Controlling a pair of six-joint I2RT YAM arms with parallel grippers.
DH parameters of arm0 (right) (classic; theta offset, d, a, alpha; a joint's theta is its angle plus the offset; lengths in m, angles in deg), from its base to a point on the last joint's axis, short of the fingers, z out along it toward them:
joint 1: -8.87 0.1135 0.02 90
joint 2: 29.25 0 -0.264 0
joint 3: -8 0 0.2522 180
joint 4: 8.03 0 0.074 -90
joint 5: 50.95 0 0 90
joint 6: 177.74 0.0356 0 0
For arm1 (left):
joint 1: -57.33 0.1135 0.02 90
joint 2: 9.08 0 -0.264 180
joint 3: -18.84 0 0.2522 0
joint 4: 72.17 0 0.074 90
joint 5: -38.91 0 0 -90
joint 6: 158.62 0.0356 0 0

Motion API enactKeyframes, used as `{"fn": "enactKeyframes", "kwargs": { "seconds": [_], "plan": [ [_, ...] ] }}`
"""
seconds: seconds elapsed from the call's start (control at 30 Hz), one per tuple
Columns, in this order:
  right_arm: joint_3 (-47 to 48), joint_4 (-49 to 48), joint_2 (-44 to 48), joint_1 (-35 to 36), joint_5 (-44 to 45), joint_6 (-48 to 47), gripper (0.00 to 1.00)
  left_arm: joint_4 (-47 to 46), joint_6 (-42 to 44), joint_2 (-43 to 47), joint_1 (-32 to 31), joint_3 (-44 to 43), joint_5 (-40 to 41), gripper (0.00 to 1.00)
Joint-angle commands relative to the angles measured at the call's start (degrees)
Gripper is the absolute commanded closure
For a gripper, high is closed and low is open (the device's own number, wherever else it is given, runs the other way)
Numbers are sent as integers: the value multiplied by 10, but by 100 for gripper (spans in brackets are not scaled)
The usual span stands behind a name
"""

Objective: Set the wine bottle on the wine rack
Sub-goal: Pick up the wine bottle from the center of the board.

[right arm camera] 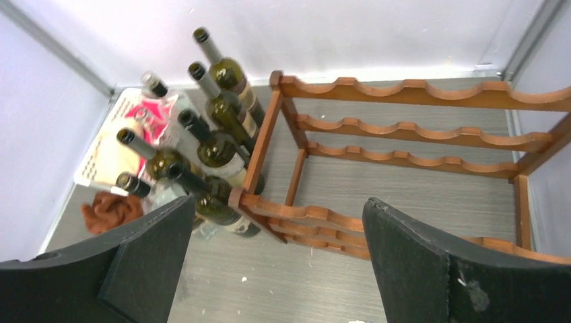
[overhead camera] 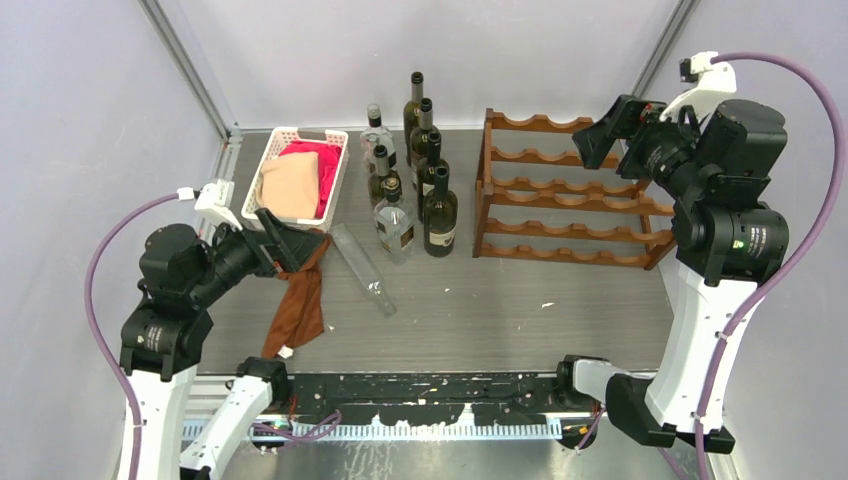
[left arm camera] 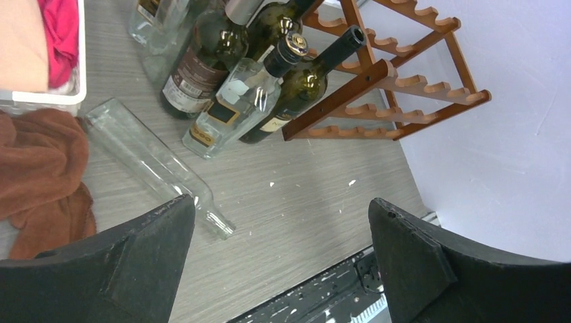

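A: Overhead?
B: The dark green glass wine bottle (overhead camera: pixel 440 210) stands upright beside the reddish-brown wooden wine rack (overhead camera: pixel 570 190), to the right of the left gripper (overhead camera: pixel 290 240), which is spread wide and empty.
A: Left wrist?
B: It's ahead, past a clear glass bottle (left arm camera: pixel 155 161) lying flat.
A: Right wrist?
B: The right gripper (right arm camera: pixel 276 269), also agape and empty, is above the rack, with the bottle off to its left. The left arm is likely nearer.
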Motion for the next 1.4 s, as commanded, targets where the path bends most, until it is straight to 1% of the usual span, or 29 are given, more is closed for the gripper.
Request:
{"fn": "enactKeyframes", "kwargs": {
  "seconds": [0.0,0.07,0.17,0.23,0.27,0.4,0.5,0.57,0.63,0.73,0.8,0.87,0.93,1.03,1.17,1.27,1.37],
  "plan": [
    [-13,19,16,2,-155,-143,0,-69,-47,19,-3,30,-34,0],
    [-36,73,24,3,-236,-238,0,-89,-76,26,-3,60,-46,0],
    [-85,158,47,3,-305,-366,0,-97,-109,33,-3,107,-49,0],
    [-135,215,65,3,-325,-453,0,-91,-117,41,-3,134,-43,0],
    [-158,232,75,3,-326,-480,0,-88,-121,45,-3,148,-38,0],
    [-246,252,117,3,-307,-537,0,-86,-135,68,-3,203,-17,0],
    [-311,237,147,3,-286,-546,0,-68,-139,74,-3,227,31,0],
    [-352,223,164,3,-280,-547,0,-63,-143,65,-3,238,61,4],
    [-388,209,175,3,-280,-544,0,-76,-149,45,-4,248,73,9],
    [-429,185,181,3,-286,-532,0,-83,-157,-6,-13,251,101,12],
    [-453,164,185,3,-288,-521,0,-88,-171,-37,-39,255,151,12],
    [-477,144,189,3,-289,-512,0,-101,-196,-64,-78,262,208,11],
    [-500,125,193,3,-289,-505,0,-112,-234,-93,-126,264,290,11],
    [-526,102,194,3,-293,-493,0,-120,-288,-154,-181,254,380,8],
    [-547,84,194,3,-299,-486,0,-82,-364,-276,-194,207,408,5],
    [-557,75,193,3,-298,-482,0,-45,-383,-361,-194,160,418,4],
    [-564,72,193,3,-301,-481,0,-38,-384,-425,-194,122,415,2]
  ]
}}
